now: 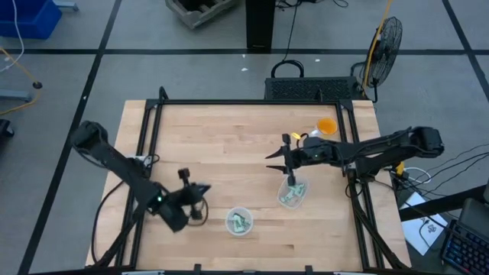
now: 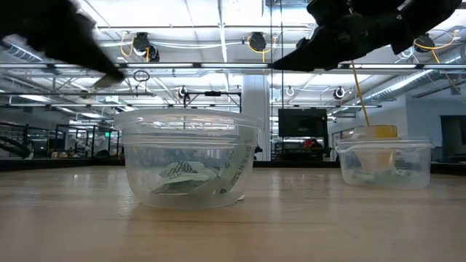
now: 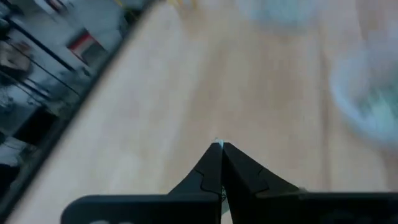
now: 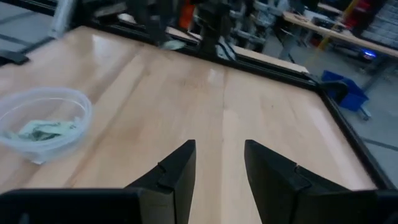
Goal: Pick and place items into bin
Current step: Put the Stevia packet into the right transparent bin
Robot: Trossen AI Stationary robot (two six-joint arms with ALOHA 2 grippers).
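The wooden counter point(image 1: 229, 145) fills the middle of the high view, framed by dark rails. The left arm reaches in from the left side, and its gripper point(image 1: 200, 205) hangs just left of a clear round cup point(image 1: 239, 221) near the front edge. Its jaws are pressed together, and a tiny pale speck shows at their tips point(image 3: 217, 145); what it is cannot be told. The right arm stretches in from the right side, and its gripper point(image 1: 276, 158) hovers above the counter just behind a second clear cup point(image 1: 293, 192). Its jaws stand apart with nothing between them point(image 4: 219, 163). An orange cup point(image 1: 326, 127) sits behind the right arm, near the far right rail. The green-and-white wrapped pieces point(image 1: 240, 223) lie inside the front cup, and more of them point(image 1: 291, 195) lie in the second cup.
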